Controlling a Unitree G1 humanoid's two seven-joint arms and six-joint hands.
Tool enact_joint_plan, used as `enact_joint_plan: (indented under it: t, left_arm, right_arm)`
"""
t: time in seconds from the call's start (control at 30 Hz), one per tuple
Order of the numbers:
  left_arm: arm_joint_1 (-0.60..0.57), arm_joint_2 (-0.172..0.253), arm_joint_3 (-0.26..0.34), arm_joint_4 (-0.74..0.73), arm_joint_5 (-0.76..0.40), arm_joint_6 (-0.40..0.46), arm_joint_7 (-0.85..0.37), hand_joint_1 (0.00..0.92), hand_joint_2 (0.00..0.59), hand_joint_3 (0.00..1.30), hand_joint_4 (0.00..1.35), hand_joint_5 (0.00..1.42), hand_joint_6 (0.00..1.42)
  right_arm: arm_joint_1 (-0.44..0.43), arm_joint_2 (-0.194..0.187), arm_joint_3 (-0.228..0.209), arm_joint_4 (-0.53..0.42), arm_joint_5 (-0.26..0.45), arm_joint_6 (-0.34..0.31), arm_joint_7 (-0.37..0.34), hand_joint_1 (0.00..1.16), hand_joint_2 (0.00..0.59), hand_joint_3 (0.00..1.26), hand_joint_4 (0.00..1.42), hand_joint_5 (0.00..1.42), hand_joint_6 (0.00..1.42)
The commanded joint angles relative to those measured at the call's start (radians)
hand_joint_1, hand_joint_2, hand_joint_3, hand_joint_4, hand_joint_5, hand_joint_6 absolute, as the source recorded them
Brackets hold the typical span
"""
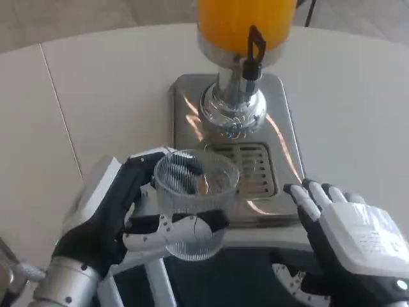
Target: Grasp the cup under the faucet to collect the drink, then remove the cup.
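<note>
Two hands are at the table, but only one is doing the work. The left hand (128, 214) has the cup (193, 203) wrapped in its fingers, thumb across the front wall, holding it upright and lifted near the front edge of the steel tray (284, 150). The cup looks empty from where I stand — clear ribbed glass, nothing orange in it that I can make out.

The faucet (254, 56) with its black lever hangs higher up, under the orange tank (246, 19), and the cup sits well short of it, in front of the drain grille (252, 167). So the job now, I'd judge, is to carry the cup forward and a touch to the right until its mouth is squarely below the spout, keeping it level and low over the grille so any drip lands there. The grip looks snug; squeezing harder would gain nothing.

The left forearm comes up from the lower left. The right hand (348, 233) is free — fingers spread, palm down, raised just beside the tray's right front corner, well placed to reach for the lever.
</note>
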Motion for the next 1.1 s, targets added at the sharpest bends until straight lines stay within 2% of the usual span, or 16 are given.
enact_joint_plan:
  t: [0.03, 0.33, 0.5, 0.73, 1.1]
  left_arm:
    - [-0.097, -0.052, -0.046, 0.092, 0.048, 0.011, 0.061, 0.553, 0.042, 0.95, 1.18, 1.41, 1.42]
    - [-0.31, -0.14, -0.085, 0.335, 0.133, 0.05, 0.212, 0.553, 0.042, 0.95, 1.18, 1.41, 1.42]
    - [-0.376, -0.184, -0.114, 0.421, 0.164, 0.065, 0.295, 0.553, 0.042, 0.95, 1.18, 1.41, 1.42]
    - [-0.393, -0.206, -0.156, 0.476, 0.195, 0.062, 0.347, 0.554, 0.043, 0.94, 1.18, 1.4, 1.42]
    - [-0.396, -0.269, -0.215, 0.504, 0.247, 0.106, 0.409, 0.549, 0.046, 0.95, 1.17, 1.4, 1.42]
  right_arm:
    - [-0.016, -0.012, -0.012, -0.003, 0.007, 0.004, 0.04, 0.57, 0.465, 0.08, 0.0, 0.0, 0.0]
    - [-0.012, -0.01, -0.039, -0.051, 0.001, 0.007, 0.102, 0.57, 0.464, 0.08, 0.0, 0.0, 0.0]
    - [-0.017, -0.011, -0.052, -0.074, 0.001, 0.005, 0.14, 0.57, 0.46, 0.08, 0.0, 0.0, 0.0]
    - [-0.009, -0.007, -0.068, -0.116, -0.009, 0.0, 0.182, 0.57, 0.46, 0.08, 0.0, 0.0, 0.0]
    - [-0.007, 0.003, -0.088, -0.165, -0.006, -0.006, 0.24, 0.55, 0.467, 0.08, 0.0, 0.0, 0.0]
